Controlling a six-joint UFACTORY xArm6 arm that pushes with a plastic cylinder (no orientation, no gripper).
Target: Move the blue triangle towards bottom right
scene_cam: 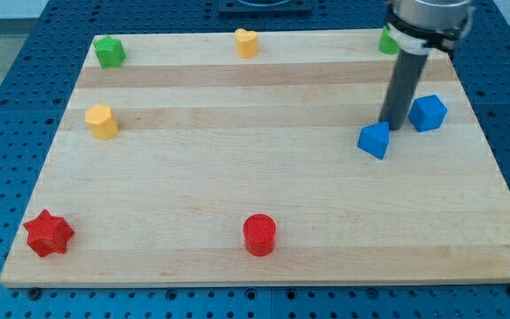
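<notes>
Now, the step in hand is a push on the blue triangle [374,140] toward the bench's [237,186] lower right corner. To do it well, I judge that my tip [388,125] should bear on the face of the triangle that looks toward the view's top left, so that the push runs down and to the right through the block's middle; a contact off that line would likely spin the triangle or let it slip aside.

My end effector is a plain dark rod with no jaws, so nothing opens, closes or clamps; its tip stands at the triangle's upper right edge, touching it or just beside it, though which I cannot tell. The triangle thus lies just below and to the left of my tip, in the right part of the bench.

A blue cube [428,112] sits just to the right of the rod, near the triangle. From its present side the tip is poorly placed for a bottom-right push, so I judge that it must first pass around the triangle without nudging the cube.
</notes>
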